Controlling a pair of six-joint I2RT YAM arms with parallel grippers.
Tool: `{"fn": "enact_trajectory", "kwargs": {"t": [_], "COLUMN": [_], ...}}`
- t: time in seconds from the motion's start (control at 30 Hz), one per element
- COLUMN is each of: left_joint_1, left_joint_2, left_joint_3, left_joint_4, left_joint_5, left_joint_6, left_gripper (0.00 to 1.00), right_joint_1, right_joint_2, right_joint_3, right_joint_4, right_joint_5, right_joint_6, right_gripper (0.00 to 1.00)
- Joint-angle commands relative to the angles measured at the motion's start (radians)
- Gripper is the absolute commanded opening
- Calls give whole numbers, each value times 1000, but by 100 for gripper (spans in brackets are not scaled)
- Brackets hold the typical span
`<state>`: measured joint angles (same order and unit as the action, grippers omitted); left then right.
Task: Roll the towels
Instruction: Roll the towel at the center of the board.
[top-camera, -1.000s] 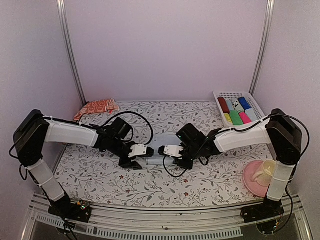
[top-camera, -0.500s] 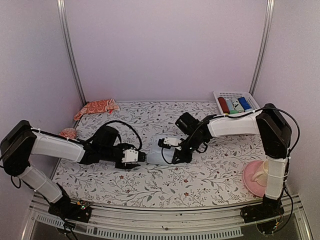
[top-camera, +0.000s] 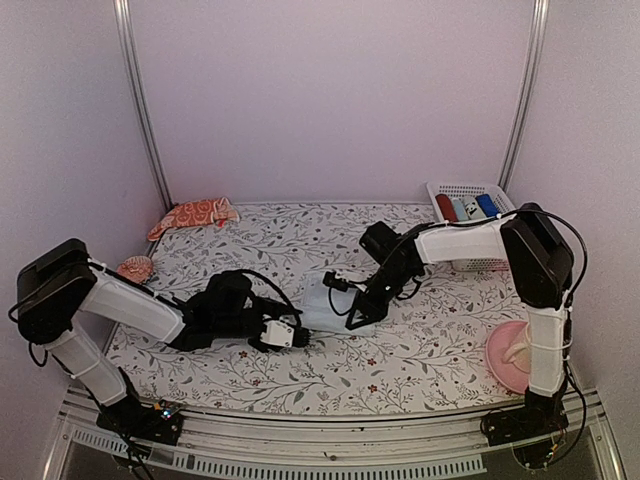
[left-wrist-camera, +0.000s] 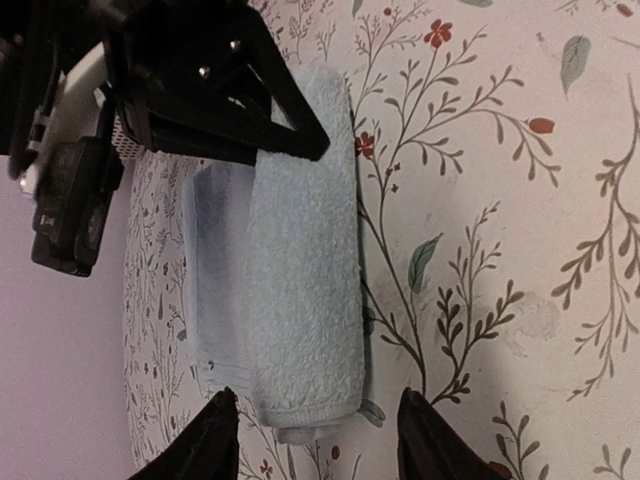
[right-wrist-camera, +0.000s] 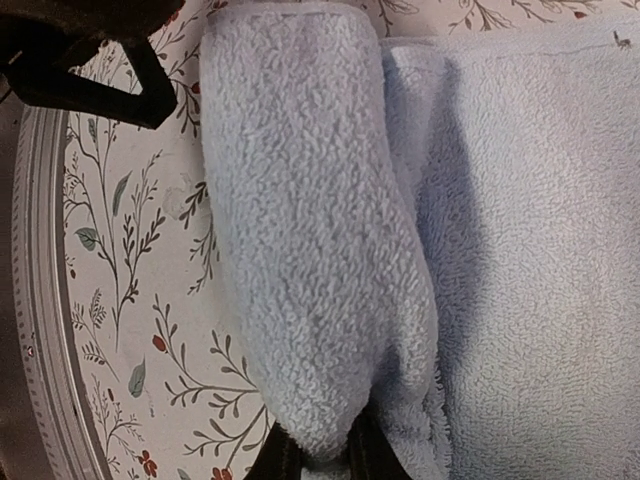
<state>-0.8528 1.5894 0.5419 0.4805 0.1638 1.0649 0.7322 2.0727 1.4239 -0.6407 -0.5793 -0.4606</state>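
From above, the light blue towel (top-camera: 318, 300) lay mid-worktop, with the orange-red towel (top-camera: 195, 213) at the far left corner. In the left wrist view, the left gripper (left-wrist-camera: 318, 430) held its jaws apart, flanking the roll's end. In the right wrist view, the right gripper (right-wrist-camera: 320, 460) had its jaws clamped on the roll's other end.

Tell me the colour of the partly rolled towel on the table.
The towel is plain light blue, with no print. It shows best in the right wrist view.
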Motion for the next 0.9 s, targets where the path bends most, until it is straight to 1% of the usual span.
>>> {"fn": "enact_trajectory", "kwargs": {"t": [0.0, 0.2, 0.63, 0.87], "left_joint_1": [-43, -66, -74, -74], "left_joint_2": [30, 74, 197, 261], "left_joint_3": [-25, -24, -4, 22], "left_joint_4": [102, 138, 290, 324], "left_joint_5": [-24, -48, -156, -206], "left_joint_6": [57, 83, 131, 135], "left_gripper": [54, 54, 55, 54], "right_joint_1": [-24, -28, -30, -34], "right_joint_2": [69, 82, 107, 113], "right_joint_3": [30, 45, 59, 68], "right_joint_4": [-86, -88, -102, -110], "right_joint_5": [-34, -48, -50, -50], "right_joint_6": [13, 4, -7, -14], "right_gripper": [14, 14, 14, 14]}}
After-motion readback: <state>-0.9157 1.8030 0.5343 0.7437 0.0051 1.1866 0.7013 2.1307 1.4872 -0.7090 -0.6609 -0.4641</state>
